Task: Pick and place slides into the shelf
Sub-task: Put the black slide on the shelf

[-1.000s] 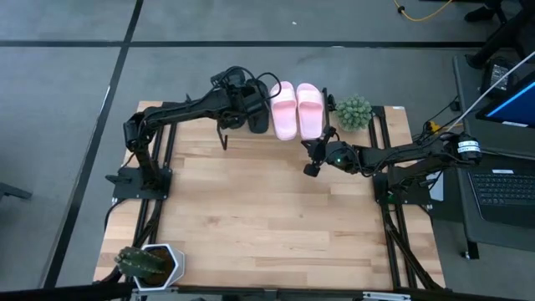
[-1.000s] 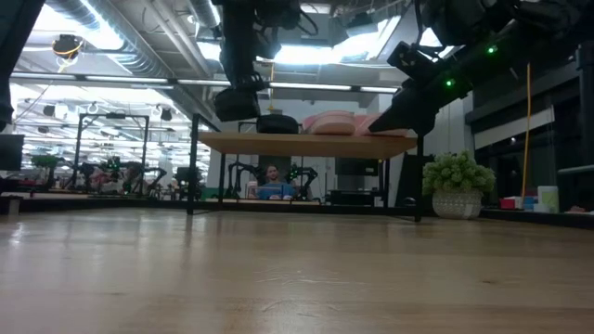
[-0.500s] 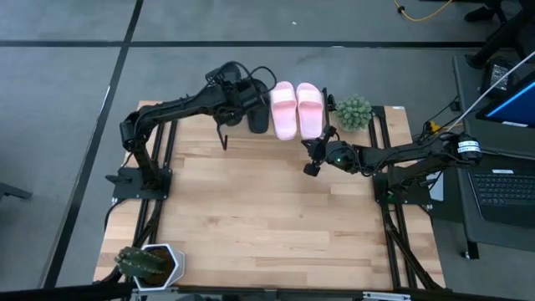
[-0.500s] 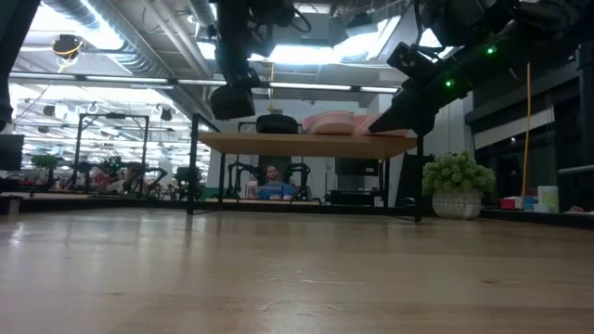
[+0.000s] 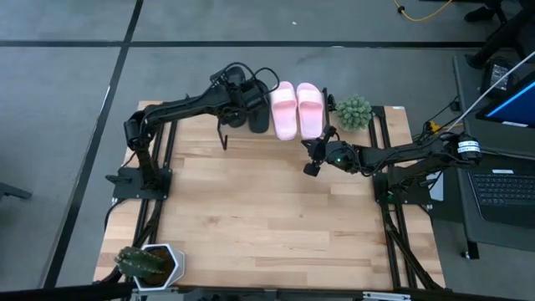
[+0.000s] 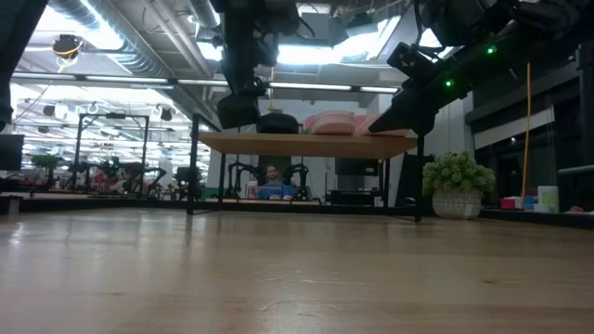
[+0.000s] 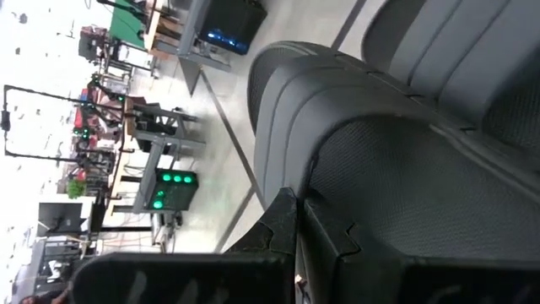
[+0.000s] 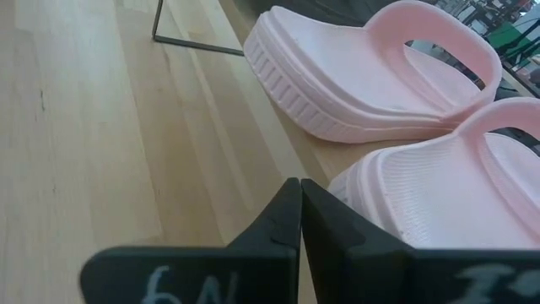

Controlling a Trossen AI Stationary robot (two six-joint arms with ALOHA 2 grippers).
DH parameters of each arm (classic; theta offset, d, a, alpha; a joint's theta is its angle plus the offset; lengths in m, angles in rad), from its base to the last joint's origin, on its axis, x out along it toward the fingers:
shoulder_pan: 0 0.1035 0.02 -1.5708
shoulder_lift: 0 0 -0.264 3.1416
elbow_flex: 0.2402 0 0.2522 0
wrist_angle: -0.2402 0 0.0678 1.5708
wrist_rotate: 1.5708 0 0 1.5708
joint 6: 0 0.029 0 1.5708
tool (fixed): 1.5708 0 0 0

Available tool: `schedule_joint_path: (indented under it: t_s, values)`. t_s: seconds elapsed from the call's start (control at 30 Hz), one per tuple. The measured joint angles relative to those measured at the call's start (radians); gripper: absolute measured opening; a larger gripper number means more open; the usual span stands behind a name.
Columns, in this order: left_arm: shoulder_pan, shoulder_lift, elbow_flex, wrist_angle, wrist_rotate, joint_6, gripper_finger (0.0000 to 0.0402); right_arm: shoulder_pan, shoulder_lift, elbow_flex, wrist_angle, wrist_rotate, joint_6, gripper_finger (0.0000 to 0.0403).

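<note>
Two pale pink slides [image 5: 297, 109] lie side by side on the shelf [image 6: 306, 142] at the table's far edge, and show close in the right wrist view [image 8: 380, 67]. A black slide [image 5: 259, 118] sits left of them, seen low on the board [image 6: 277, 122]. The left wrist view shows a near black slide [image 7: 405, 177] and this one [image 7: 481, 51] beyond it. My left gripper [image 5: 236, 94] hangs shut over the shelf's left end [image 7: 295, 207]. My right gripper [image 5: 312, 159] is shut [image 8: 299, 190], hovering off the shelf's near edge below the pink slides. My left gripper has its shut fingertips [image 7: 283, 211] right by the near black slide's strap edge, coming from above at a slant. I cannot tell whether they touch it.
A round green plant [image 5: 353, 111] stands just right of the shelf, also seen in the low view [image 6: 455, 186]. A potted cactus [image 5: 149, 263] sits at the table's near left corner. The wooden tabletop [image 5: 267, 209] stretches toward the near edge. A laptop [image 5: 506, 184] sits off the table's right.
My left gripper swung a little toward the table's left, then came back right and slightly lower over the shelf's left end. The near black slide moved with it; the other slides and my right gripper have kept still.
</note>
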Motion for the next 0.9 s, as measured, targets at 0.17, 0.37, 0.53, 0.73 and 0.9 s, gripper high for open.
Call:
schedule_joint_path:
  t_s: [0.17,0.37,0.53,0.73,0.9]
  values:
    - [0.006,0.003,0.000,-0.010,0.002,0.000,0.0000,0.000,0.000,0.000,0.000,0.000,0.000,0.0014]
    - [-0.003,0.005,0.000,-0.025,0.011,0.001,0.0000,0.000,0.000,0.000,0.000,0.000,0.000,0.0014]
    - [-0.011,0.005,0.000,-0.025,0.011,-0.001,0.0000,0.000,0.000,0.000,0.000,0.000,0.000,0.0014]
    - [-0.012,0.005,0.000,-0.024,0.056,-0.008,0.0000,0.000,0.000,0.000,0.000,0.000,0.000,0.0014]
    - [-0.012,0.004,-0.016,-0.020,0.074,-0.035,0.0000,0.000,0.000,0.000,0.000,0.000,0.000,0.0014]
